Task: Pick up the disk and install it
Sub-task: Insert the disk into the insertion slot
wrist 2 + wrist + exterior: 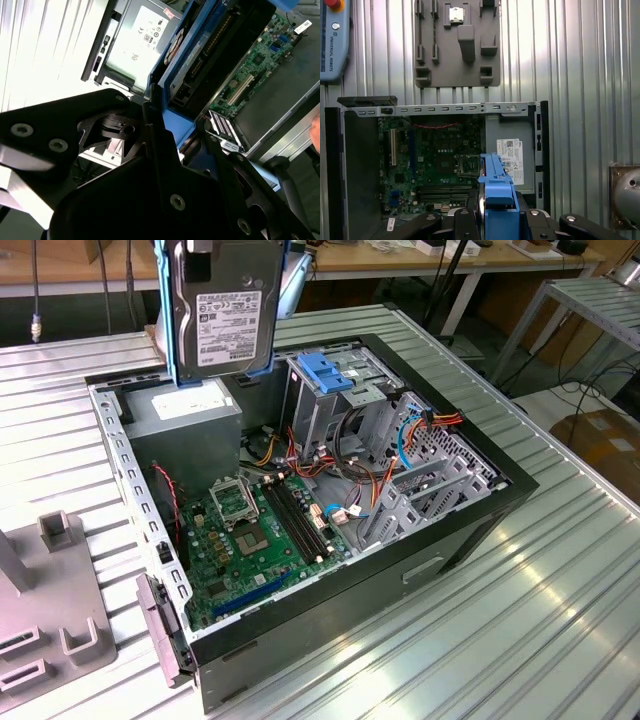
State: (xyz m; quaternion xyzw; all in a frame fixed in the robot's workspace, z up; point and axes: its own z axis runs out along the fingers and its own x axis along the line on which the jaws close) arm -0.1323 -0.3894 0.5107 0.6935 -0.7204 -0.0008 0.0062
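Note:
The disk (pixel 225 315) hangs upright in the air, its white label facing the exterior view and a blue carrier around its edges. It sits above the grey power-supply box (pixel 185 420) at the back corner of the open computer case (pixel 470 530). My gripper (pixel 180 125) is shut on the disk's blue carrier (pixel 495 192), with a black finger (pixel 152 115) on either side of it. In the first wrist view the carrier shows edge-on above the motherboard (pixel 435 165).
Inside the case stands a metal drive cage (pixel 335 405) with a blue latch (pixel 327 372), beside loose cables (pixel 425 425). A grey fixture plate (pixel 50 610) lies on the ribbed metal table (pixel 540 620) at the exterior view's left. A blue-grey control pendant (pixel 332 40) lies left of the plate in the first wrist view.

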